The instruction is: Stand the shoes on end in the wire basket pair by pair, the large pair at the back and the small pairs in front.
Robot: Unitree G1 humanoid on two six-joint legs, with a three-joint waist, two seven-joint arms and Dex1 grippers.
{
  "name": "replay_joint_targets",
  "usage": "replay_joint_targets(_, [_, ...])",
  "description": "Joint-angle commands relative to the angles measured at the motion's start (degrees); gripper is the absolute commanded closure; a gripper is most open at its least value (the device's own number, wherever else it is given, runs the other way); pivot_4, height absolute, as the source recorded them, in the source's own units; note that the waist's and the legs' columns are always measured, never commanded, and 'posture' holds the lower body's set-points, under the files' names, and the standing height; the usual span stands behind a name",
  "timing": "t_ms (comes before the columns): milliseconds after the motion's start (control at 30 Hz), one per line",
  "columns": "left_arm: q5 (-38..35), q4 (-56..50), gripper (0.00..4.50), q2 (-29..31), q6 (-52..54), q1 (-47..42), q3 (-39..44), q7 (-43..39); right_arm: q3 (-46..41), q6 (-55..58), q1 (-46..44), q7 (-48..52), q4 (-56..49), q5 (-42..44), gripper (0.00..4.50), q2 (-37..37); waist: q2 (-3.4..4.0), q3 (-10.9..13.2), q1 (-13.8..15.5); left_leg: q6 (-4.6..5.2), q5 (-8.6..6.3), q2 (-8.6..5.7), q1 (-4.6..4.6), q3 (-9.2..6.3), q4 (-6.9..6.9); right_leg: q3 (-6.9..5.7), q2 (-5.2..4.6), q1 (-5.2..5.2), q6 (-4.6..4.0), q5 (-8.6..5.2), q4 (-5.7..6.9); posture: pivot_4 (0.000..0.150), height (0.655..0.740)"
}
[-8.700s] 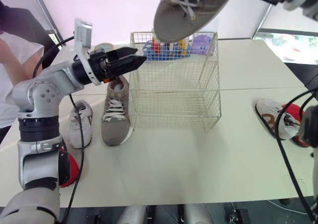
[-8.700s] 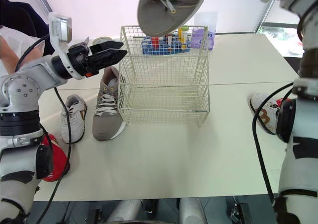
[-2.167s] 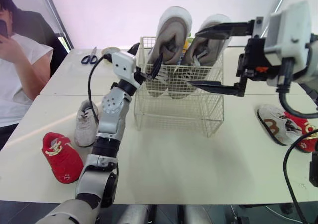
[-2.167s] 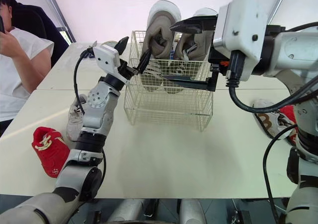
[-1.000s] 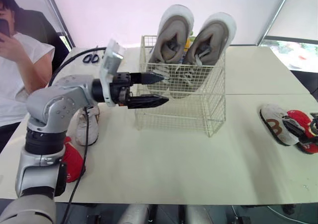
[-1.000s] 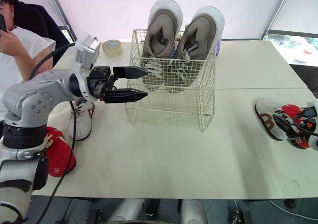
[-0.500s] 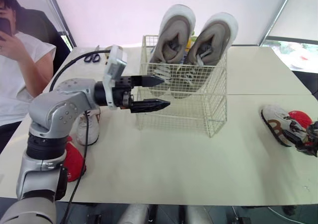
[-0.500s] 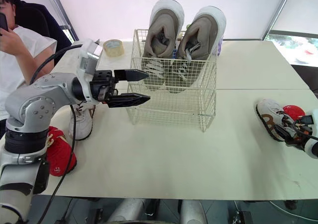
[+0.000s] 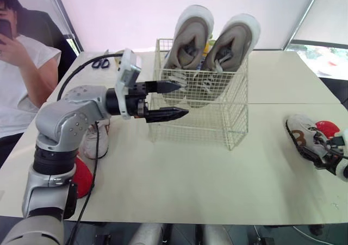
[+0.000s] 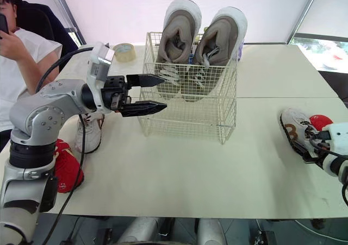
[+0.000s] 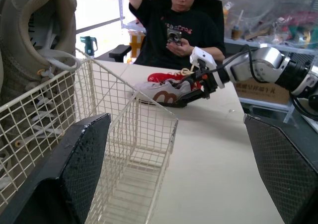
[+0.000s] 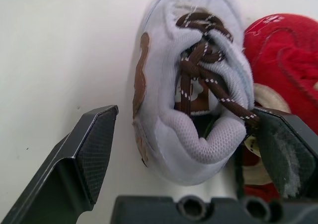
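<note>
Shoes: the large grey pair (image 9: 187,38) stands on end in the wire basket (image 9: 217,120), toward its far side. The front compartment is empty in the left wrist view.

Step in hand (judged): pick the small white shoe (image 12: 191,85), far right on the desk (image 9: 217,185). The right gripper (image 12: 185,113) is spread and straddles its heel.

The red shoe (image 12: 283,50) touches the white one. Seat the right finger between them and pinch across the collar, or the red one gets dragged.

The right wrist view shows a brown lace reaching that finger. The eye views show the mates at left, a white shoe (image 9: 97,142) and a red shoe (image 9: 81,174). The left gripper (image 9: 185,98) is spread and empty beside the basket.
</note>
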Motion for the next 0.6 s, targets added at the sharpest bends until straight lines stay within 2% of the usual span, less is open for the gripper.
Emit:
replay_joint_targets(33, [0.7,0.0,0.0,-0.2,-1.5,-2.0,0.2,0.1,-0.1,-0.5,-0.9,0.0,0.2,0.4,1.91,0.0,0.0,0.0,0.0,0.0,0.0,0.0,0.0,0.0,0.0,0.0,0.0,0.0,0.0,0.0,0.0,0.15,0.74])
replay_joint_targets(100, [1.2,0.4,0.0,-0.5,-1.8,-2.3,0.3,0.2,-0.1,-1.2,-1.4,0.0,0.3,0.4,2.86,0.1,-0.01,0.0,0.0,0.0,0.0,0.0,0.0,0.0,-0.01,0.0,0.0,0.0,0.0,0.0,0.0,0.15,0.74])
replay_joint_targets(200, [1.8,0.8,0.0,-0.8,-2.3,-2.6,0.2,0.2,-0.9,-3.3,-2.4,0.4,-0.5,0.7,3.91,0.0,-0.01,0.0,-0.1,0.0,0.0,0.0,0.0,0.0,-0.01,0.0,0.0,0.0,0.0,0.0,0.0,0.15,0.74])
replay_joint_targets(267, [2.1,1.1,0.0,-0.7,-2.6,-2.7,0.3,0.0,-1.7,-4.0,-3.1,0.4,-1.7,1.3,4.25,-0.1,0.02,0.0,-0.1,0.0,0.0,0.0,0.0,0.0,-0.01,0.0,0.0,-0.01,0.0,0.0,0.0,0.15,0.74])
replay_joint_targets(400, [2.5,2.2,0.0,-0.6,-2.7,-3.2,0.9,0.0,-3.8,-3.7,-5.7,0.0,-4.7,3.2,4.25,-1.3,0.07,0.1,-0.1,-0.02,0.02,0.0,-0.01,0.0,-0.12,0.0,0.0,-0.1,0.01,0.0,0.0,0.15,0.74])
replay_joint_targets(600, [3.3,3.4,0.0,-0.6,-3.7,-3.8,0.6,-0.7,-7.9,2.5,-11.2,0.3,-10.2,9.3,4.25,-4.2,0.2,0.2,0.0,-0.03,0.03,0.0,-0.05,0.0,-0.17,0.0,0.0,-0.15,0.01,0.01,-0.01,0.15,0.74])
